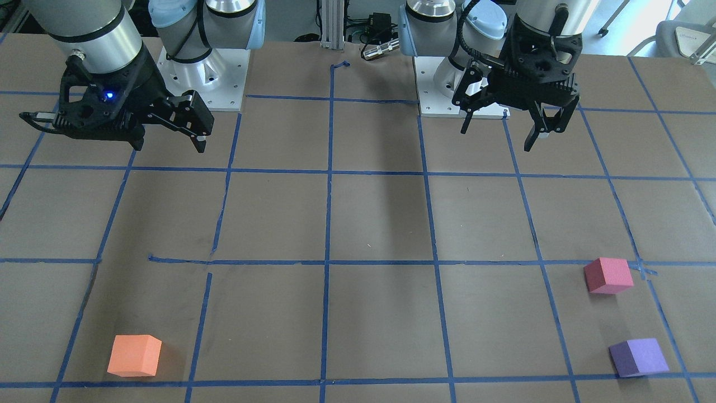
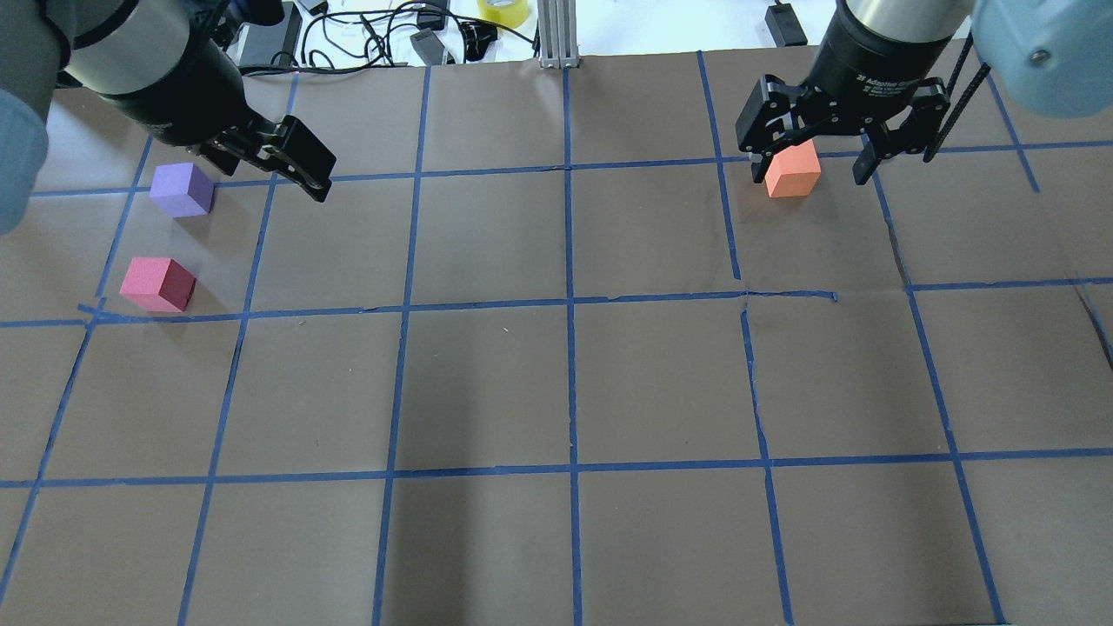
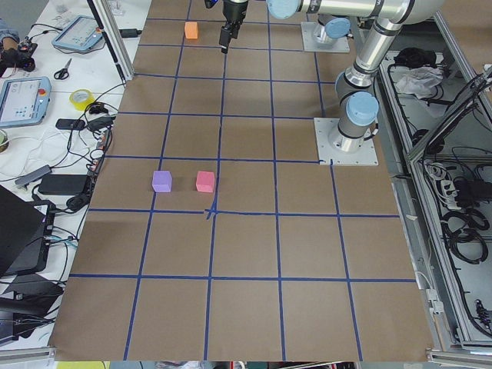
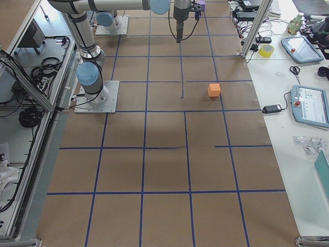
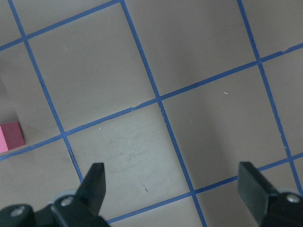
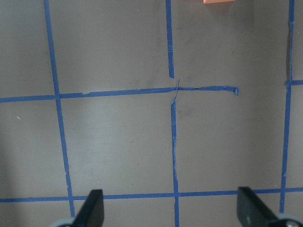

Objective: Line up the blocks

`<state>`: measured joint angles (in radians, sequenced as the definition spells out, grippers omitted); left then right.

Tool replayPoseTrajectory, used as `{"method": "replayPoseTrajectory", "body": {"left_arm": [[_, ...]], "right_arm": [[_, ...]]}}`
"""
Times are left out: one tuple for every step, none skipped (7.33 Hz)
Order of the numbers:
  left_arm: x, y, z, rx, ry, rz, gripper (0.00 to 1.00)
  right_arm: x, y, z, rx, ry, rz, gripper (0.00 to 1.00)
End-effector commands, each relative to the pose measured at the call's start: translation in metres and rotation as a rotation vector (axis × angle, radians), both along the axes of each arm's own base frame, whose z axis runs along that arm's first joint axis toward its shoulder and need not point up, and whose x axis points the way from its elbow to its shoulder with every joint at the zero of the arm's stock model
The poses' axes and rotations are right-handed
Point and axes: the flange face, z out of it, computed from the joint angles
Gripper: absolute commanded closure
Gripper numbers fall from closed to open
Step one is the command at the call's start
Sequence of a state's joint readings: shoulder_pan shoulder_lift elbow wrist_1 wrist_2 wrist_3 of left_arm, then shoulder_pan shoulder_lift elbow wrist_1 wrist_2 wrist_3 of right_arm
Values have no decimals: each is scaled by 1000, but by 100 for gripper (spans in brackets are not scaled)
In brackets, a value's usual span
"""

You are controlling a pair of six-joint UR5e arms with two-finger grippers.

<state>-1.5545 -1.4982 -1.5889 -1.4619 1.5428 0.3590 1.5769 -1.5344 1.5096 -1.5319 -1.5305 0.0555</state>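
Three foam cubes lie on the brown gridded table. The orange block [image 1: 134, 355] [image 2: 793, 174] sits alone on my right side, near the far edge. The red-pink block [image 1: 608, 275] [image 2: 158, 283] and the purple block [image 1: 637, 357] [image 2: 181, 189] sit close together, apart, on my left side. My left gripper [image 1: 497, 139] [image 5: 174, 189] is open and empty, high above the table. The red-pink block shows at the left wrist view's left edge [image 5: 10, 136]. My right gripper [image 1: 169, 146] [image 6: 171, 210] is open and empty, also raised. The orange block shows at the right wrist view's top edge [image 6: 218, 1].
Blue tape lines [image 1: 327, 224] divide the table into squares. The two arm bases [image 1: 207, 73] [image 1: 447, 84] stand at the near edge. Cables, a tape roll [image 2: 503, 10] and tablets [image 4: 311, 105] lie beyond the far edge.
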Motion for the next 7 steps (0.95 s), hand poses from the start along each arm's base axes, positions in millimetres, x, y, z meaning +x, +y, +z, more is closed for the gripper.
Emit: {"method": "replayPoseTrajectory", "body": {"left_arm": [[2, 0, 0, -1, 0, 4, 0], [2, 0, 0, 1, 0, 4, 0], [2, 0, -1, 4, 0, 4, 0], [2, 0, -1, 2, 0, 4, 0], [1, 0, -2, 4, 0, 2, 0], [1, 1, -1, 4, -2, 2, 0], [1, 1, -1, 4, 0, 4, 0]], "right_arm": [[1, 0, -1, 0, -10, 0, 0], [0, -3, -1, -8, -12, -1, 0], [1, -3, -2, -6, -12, 0, 0], [1, -2, 1, -14, -10, 0, 0], [-1, -3, 1, -15, 0, 11, 0], [-1, -5, -2, -11, 5, 11, 0], [-2, -5, -3, -10, 9, 11, 0]]}}
